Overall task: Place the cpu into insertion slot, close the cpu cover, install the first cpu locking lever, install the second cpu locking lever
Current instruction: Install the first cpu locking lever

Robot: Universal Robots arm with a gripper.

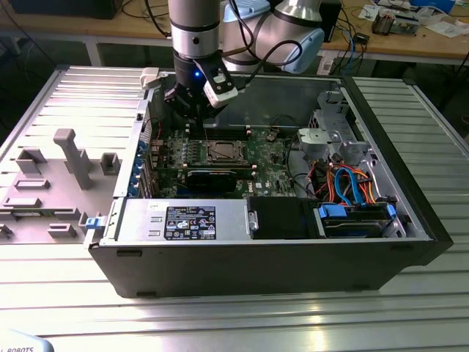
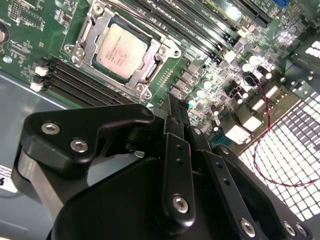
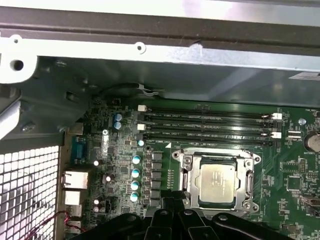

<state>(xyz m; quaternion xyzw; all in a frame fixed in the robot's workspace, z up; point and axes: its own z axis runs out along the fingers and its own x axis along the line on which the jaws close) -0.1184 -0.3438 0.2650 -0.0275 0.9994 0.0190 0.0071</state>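
Second wrist view: black gripper (image 2: 172, 117) fingers look together, holding nothing; silver-grey square cpu (image 2: 121, 50) sits under thin silver cover frame (image 2: 150, 70); levers need slow, square pressing

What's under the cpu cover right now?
The cpu sits in the socket, its silver top showing through the closed cpu cover's window. The frame hides the chip's edges; the contacts beneath cannot be seen.

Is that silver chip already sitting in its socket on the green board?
Yes, in the second wrist view the cpu lies flat in the socket, with the cpu cover framing it.
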